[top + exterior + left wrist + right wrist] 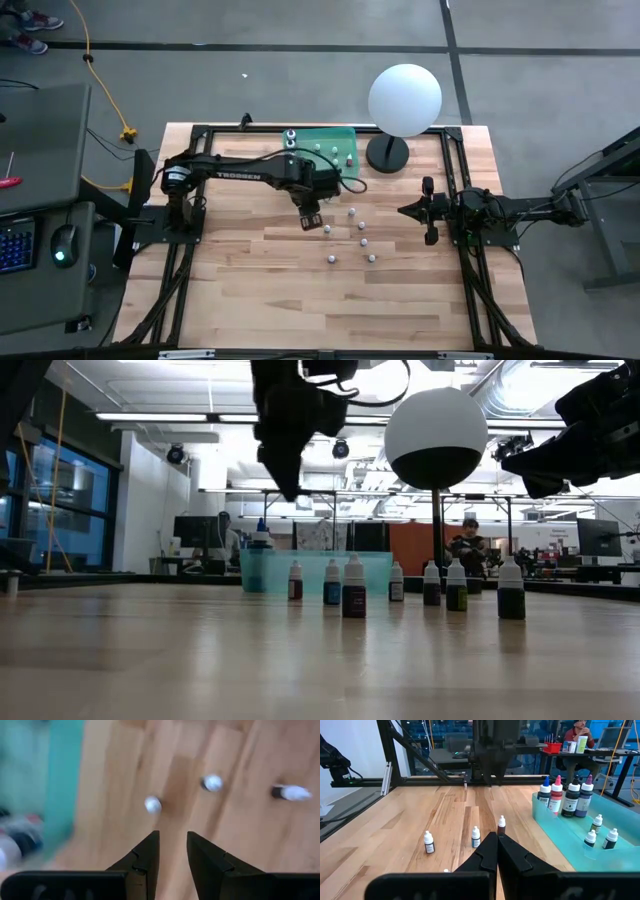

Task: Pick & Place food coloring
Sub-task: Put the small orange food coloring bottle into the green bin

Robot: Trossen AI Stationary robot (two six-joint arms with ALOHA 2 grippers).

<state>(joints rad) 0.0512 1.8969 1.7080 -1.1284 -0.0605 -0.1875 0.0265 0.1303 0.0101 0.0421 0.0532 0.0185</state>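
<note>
Several small white-capped food coloring bottles [352, 212] stand upright on their bases on the wooden table [250, 290], in a loose group right of centre; they form a row in the low view [354, 587]. More bottles [571, 797] stand in the teal tray [325, 142] at the far edge. My left gripper [310, 222] hangs above the table, just left of the nearest bottle [328, 228], pointing steeply down. It is open with nothing between its fingers [173, 837]. My right gripper [405, 210] waits shut and level at the table's right side [496, 845].
A big white sphere [405, 98] on a black base [387, 155] stands at the far right, beside the tray. Black frame rails [175, 280] run along the table's sides. Bare wood lies toward the near edge. People sit at desks in the room behind [577, 730].
</note>
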